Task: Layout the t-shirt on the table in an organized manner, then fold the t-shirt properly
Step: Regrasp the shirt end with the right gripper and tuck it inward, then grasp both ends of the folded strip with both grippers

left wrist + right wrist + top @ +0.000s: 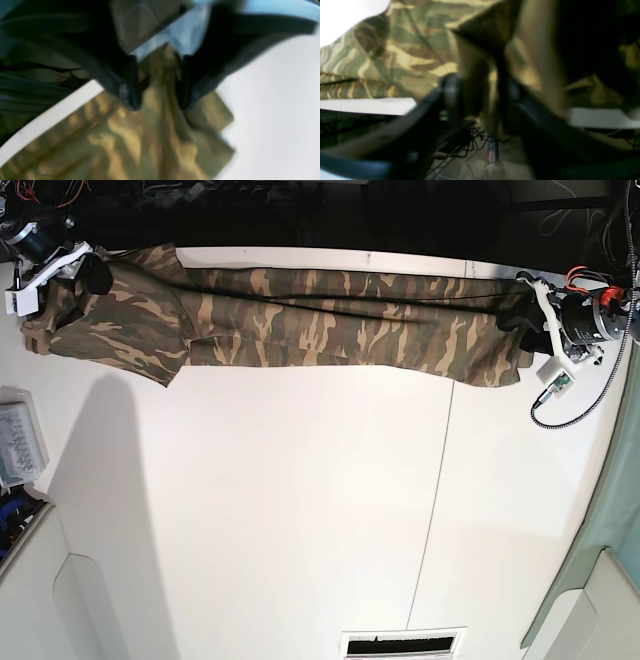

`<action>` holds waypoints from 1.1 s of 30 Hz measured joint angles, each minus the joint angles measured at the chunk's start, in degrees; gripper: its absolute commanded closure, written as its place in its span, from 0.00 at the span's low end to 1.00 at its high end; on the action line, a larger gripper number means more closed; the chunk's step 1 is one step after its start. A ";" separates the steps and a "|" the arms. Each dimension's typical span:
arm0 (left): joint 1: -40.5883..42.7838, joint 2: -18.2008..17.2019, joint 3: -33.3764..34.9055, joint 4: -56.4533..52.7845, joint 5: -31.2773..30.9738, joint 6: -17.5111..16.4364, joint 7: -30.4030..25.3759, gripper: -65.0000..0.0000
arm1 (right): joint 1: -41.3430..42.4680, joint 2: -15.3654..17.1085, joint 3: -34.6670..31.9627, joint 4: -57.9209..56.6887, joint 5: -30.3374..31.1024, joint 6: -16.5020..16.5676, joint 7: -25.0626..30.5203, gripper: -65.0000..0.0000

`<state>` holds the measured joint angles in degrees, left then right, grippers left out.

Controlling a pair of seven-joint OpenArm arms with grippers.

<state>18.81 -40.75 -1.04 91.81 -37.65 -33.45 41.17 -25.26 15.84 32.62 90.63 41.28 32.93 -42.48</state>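
Observation:
The camouflage t-shirt (320, 320) lies stretched in a long band along the far edge of the white table (300, 510). My left gripper (530, 315) is at the band's right end. In the left wrist view its dark fingers (130, 95) stand apart, and a ridge of the t-shirt (140, 140) runs between them over the table (275, 100). My right gripper (85, 275) is at the band's left end. Its jaws (482, 92) are also apart, with a fold of the t-shirt (402, 50) hanging between them past the table edge (370, 106). Both wrist views are blurred.
A clear plastic box (20, 445) sits at the left edge. A thin dark seam (435, 470) crosses the tabletop, and a slotted vent (400, 645) lies at the near edge. Cables (470, 145) hang below the far edge.

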 measured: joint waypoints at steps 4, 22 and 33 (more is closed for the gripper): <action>0.04 1.53 -3.04 0.02 0.26 3.02 -0.02 0.50 | -0.15 -0.15 0.50 2.51 2.49 0.04 -1.62 0.55; 0.68 12.81 -20.59 0.37 -9.22 6.25 8.48 0.46 | 1.90 -0.72 -2.01 7.34 -6.25 0.24 3.23 1.00; 3.69 17.64 -20.35 0.26 -1.53 11.45 8.22 0.38 | 9.73 -0.59 -6.97 -10.64 -6.56 0.17 4.20 1.00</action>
<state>22.50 -23.11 -21.39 92.07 -39.18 -22.00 49.39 -15.53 15.25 25.65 79.99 34.72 33.10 -38.28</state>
